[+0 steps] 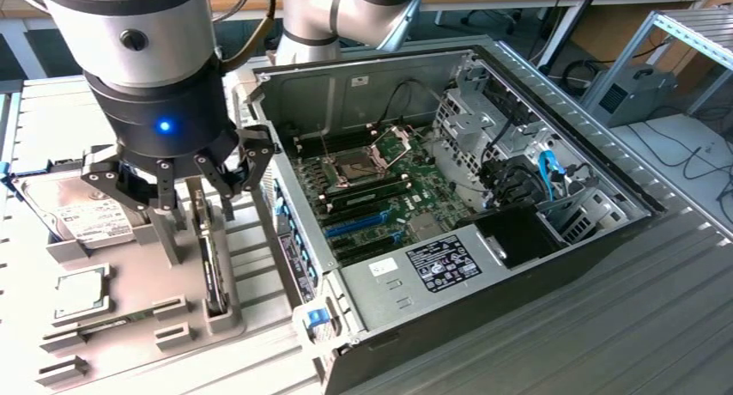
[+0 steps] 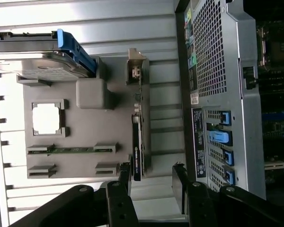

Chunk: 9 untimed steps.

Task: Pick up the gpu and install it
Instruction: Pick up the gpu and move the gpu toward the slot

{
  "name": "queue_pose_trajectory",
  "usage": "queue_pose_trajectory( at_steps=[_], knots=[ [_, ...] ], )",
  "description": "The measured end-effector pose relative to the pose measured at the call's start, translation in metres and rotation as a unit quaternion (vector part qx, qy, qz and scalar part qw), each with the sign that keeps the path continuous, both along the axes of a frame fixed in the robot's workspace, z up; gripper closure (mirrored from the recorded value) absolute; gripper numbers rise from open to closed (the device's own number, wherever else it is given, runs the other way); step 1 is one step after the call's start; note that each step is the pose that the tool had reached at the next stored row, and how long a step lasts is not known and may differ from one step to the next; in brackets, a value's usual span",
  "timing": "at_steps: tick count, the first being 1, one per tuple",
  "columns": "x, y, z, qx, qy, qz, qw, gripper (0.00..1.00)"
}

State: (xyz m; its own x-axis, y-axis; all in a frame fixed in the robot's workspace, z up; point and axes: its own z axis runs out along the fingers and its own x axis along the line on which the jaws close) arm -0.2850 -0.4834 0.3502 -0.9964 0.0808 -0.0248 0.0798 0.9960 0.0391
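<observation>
I hold black gripper (image 1: 204, 193) (image 2: 152, 176) above grey plastic fixture tray (image 1: 129, 316) (image 2: 85, 130), jaws fully spread, empty. Slim flat black gpu card (image 1: 208, 259) (image 2: 137, 146) stands edge-up in tray slot, presumably so jaws can straddle it.

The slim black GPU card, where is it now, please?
The black gpu stands on edge in the grey holder on the exterior view's left, under the open gripper.
</observation>
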Motion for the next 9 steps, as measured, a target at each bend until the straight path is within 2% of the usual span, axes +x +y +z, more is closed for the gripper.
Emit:
queue_pose_trajectory(
  at_steps=[9],
  knots=[
    [-0.001,0.0013,-0.0131,-0.0001,0.0000,0.000,1.0000,0.52]
  ],
)
